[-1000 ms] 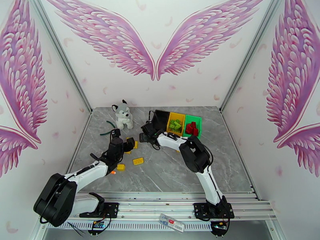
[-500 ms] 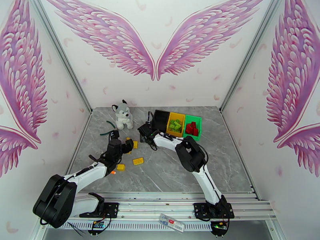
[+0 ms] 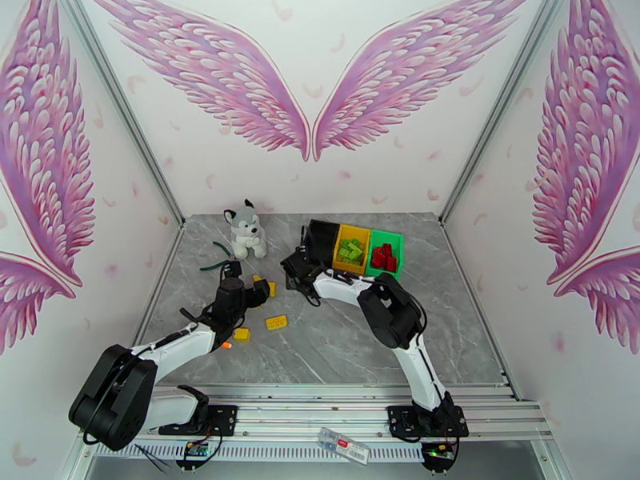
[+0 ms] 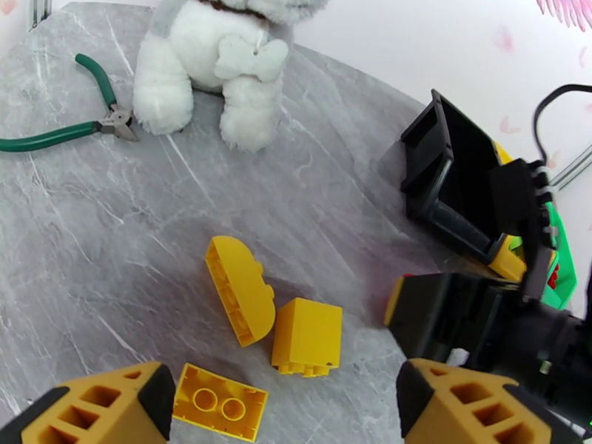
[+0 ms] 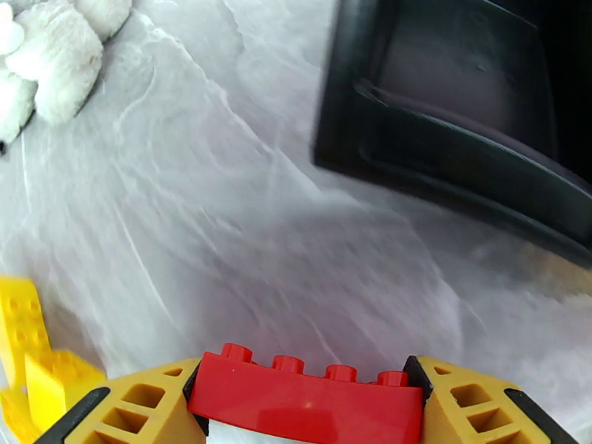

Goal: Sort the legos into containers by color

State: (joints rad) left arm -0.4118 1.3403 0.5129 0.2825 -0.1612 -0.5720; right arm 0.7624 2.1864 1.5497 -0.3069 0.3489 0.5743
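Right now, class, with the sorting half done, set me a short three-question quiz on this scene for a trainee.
1. True or false: the right pincer grips a red brick.
2. The yellow bin holds bricks of which colour? A red, B green, C yellow.
3. Fill in: the loose bricks on the table below the open left pincer are ___.
Key: 1 true; 2 B; 3 yellow.
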